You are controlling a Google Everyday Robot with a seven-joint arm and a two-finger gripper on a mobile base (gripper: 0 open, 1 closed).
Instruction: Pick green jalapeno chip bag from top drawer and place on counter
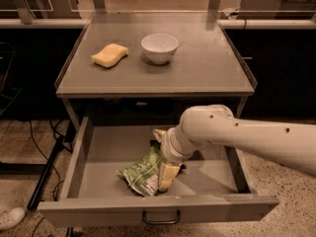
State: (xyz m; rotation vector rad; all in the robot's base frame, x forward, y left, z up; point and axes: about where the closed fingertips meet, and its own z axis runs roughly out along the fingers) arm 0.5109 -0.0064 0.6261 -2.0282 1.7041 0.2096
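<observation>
The top drawer (158, 209) is pulled out under the counter (207, 68). The green jalapeno chip bag (139, 171), crinkled green and white foil, lies on the drawer floor near the front, left of centre. My gripper (163, 156) reaches down into the drawer from the right. Its pale fingers (168, 177) stand apart, one behind and one in front of the bag's right end. The bag rests on the drawer floor. My white arm (247, 137) crosses above the drawer's right half.
A yellow sponge (109, 55) and a white bowl (159, 47) sit on the counter's back left and middle. Clear raised edges run along the counter's sides. Cables and a dark stand leg (47, 177) lie on the floor at left.
</observation>
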